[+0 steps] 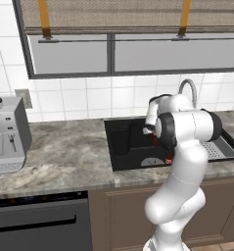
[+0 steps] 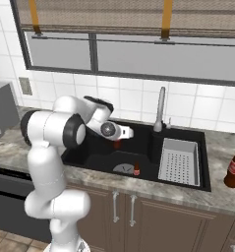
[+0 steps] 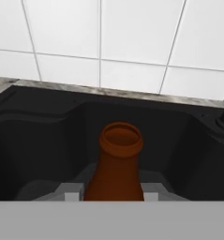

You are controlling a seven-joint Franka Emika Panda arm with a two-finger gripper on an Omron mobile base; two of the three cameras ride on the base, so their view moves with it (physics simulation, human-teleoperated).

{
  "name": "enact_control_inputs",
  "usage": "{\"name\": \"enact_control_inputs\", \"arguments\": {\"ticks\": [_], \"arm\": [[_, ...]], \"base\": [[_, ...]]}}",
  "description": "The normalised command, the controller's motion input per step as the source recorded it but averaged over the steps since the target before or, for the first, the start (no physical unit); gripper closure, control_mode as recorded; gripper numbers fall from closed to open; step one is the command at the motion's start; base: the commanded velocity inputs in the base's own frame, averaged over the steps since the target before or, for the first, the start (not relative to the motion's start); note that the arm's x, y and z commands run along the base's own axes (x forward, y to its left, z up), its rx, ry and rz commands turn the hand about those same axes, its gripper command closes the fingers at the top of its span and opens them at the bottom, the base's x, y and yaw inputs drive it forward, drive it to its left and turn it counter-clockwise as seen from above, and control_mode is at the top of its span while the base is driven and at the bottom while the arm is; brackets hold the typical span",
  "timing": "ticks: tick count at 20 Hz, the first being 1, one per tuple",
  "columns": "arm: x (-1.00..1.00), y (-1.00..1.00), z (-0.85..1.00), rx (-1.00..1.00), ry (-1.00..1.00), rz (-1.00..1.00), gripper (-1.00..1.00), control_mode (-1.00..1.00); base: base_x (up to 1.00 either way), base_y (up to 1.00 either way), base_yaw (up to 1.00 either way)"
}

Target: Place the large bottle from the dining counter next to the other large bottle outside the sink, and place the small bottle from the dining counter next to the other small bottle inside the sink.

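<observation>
My gripper (image 3: 112, 195) is shut on the small bottle (image 3: 117, 168), a brown bottle with a thin neck whose open mouth rises between the fingertips. It hangs over the left basin of the black sink (image 2: 89, 158), where the gripper (image 2: 117, 141) points forward and somewhat down from the bent arm. In the left base view the gripper (image 1: 153, 138) is partly hidden behind my forearm. Another small bottle (image 2: 136, 169) with a red label stands on the basin floor near the front wall, also visible as a red spot (image 1: 168, 159). A large dark bottle (image 2: 234, 170) with a red label stands on the counter right of the sink. The dining counter is out of view.
A grey perforated drain tray (image 2: 178, 160) fills the right basin. A curved chrome tap (image 2: 161, 106) rises behind the sink. A coffee machine (image 1: 6, 135) stands on the marbled counter (image 1: 64, 157) at the left, with a dark dishwasher front (image 1: 40, 225) below it.
</observation>
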Motion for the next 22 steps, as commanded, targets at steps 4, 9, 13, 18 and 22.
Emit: {"name": "enact_control_inputs", "arguments": {"ticks": [4,9,13,18,22], "arm": [[-0.01,0.00,-0.21,0.00,-0.03,0.00,1.00,-1.00],[0.00,-0.01,-0.15,0.00,-0.04,0.00,1.00,-1.00],[0.00,-0.07,-0.14,-0.01,-0.03,0.00,1.00,-1.00],[0.00,-0.16,-0.12,-0.05,-0.02,0.00,1.00,-1.00],[0.00,-0.26,0.00,-0.03,-0.01,0.00,1.00,-1.00]], "base": [[0.00,0.00,0.00],[0.00,0.00,0.00],[0.00,0.00,0.00],[0.00,0.00,0.00],[0.00,0.00,0.00]]}}
